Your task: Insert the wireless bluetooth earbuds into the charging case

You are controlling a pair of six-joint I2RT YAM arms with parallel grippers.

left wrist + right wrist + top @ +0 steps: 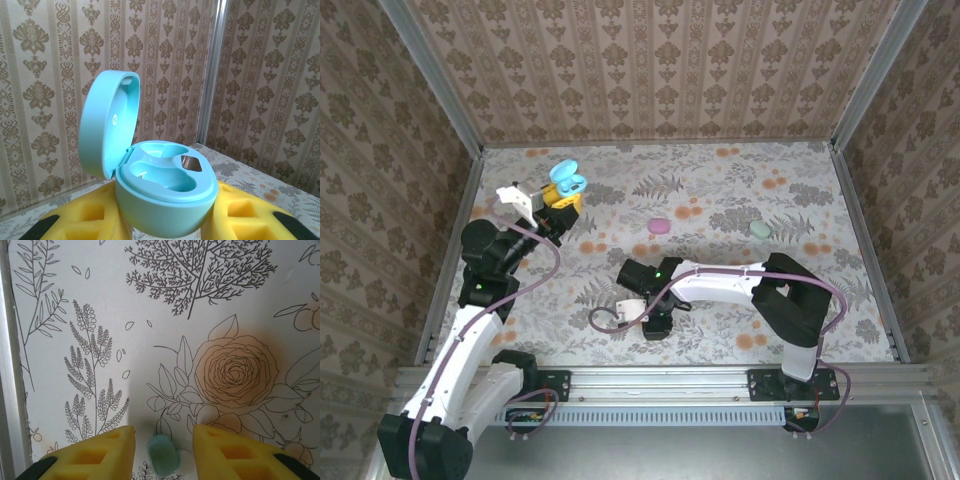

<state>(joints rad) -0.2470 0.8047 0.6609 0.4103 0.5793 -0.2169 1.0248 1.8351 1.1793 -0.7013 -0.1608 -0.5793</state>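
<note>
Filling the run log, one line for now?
left gripper: holds open charging case | right gripper: open around teal earbud on mat | insertion: not done

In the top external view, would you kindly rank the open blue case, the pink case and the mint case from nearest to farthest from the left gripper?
1. The open blue case: held between the left gripper's fingers, at the far left of the mat.
2. The pink case: mid-mat, to that gripper's right.
3. The mint case: farther right again.
</note>
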